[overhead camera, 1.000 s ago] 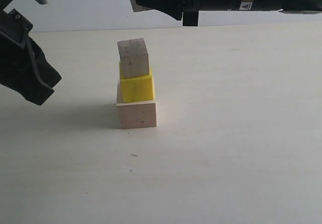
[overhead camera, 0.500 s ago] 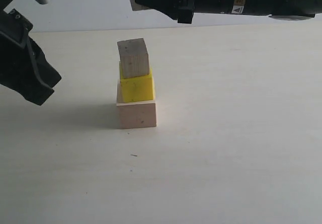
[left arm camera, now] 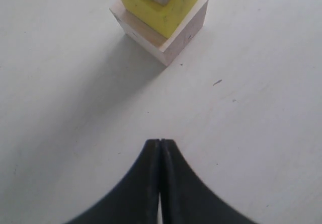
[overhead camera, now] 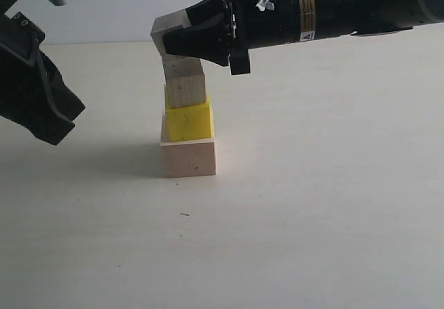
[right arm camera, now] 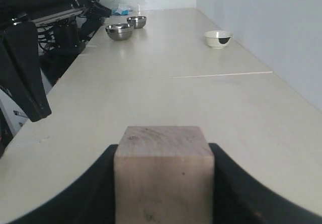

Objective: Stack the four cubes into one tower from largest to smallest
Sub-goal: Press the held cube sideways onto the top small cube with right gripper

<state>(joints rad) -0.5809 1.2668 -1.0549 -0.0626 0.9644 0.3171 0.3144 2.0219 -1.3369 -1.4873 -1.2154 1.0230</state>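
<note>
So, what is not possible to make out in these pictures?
- Exterior view: whether the held small cube touches the small cube below. The right hand covers the place where they would meet.
- Left wrist view: the upper part of the tower, above the yellow cube, runs off the picture's edge.
- Right wrist view: the held small cube fills the foreground and hides the whole tower.

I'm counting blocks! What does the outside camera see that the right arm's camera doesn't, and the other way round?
Only the outside camera: three stacked cubes, the large pale wood cube at the bottom, the yellow cube on it, and a small wood cube on top. Only the right arm's camera: metal bowls and a white bowl far along the table. Both: the last small cube, held in the right hand.
</note>
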